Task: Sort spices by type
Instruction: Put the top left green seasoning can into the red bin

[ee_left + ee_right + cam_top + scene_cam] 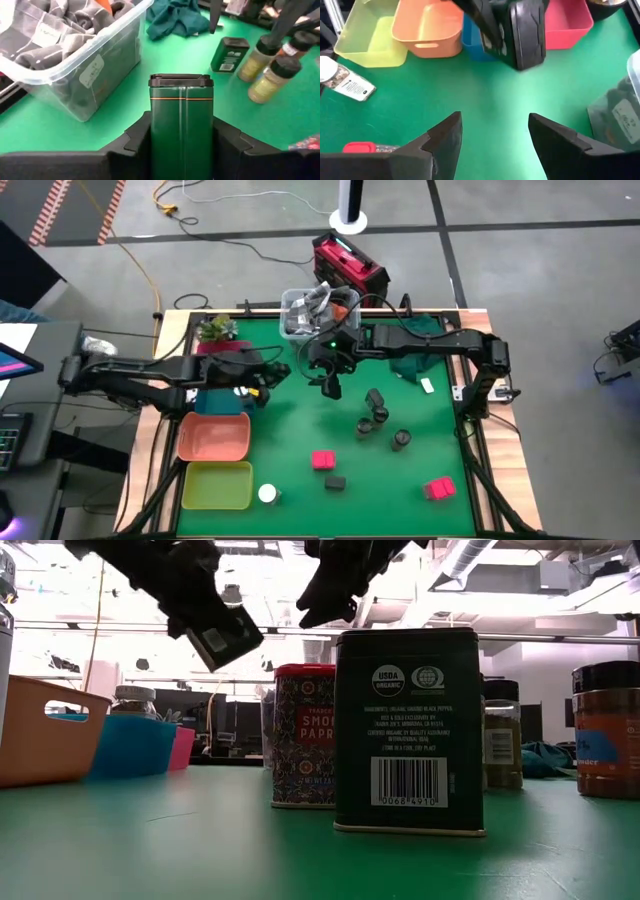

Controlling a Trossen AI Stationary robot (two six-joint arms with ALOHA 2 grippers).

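one cloth-filled clear bin (pixel 75 65)

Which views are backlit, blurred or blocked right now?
Low view: bright room lights behind turn both arms to silhouettes; a black box close to the lens hides much of the table. Left wrist view: the held black tin fills the centre. Right wrist view: the left gripper and its tin look smeared.
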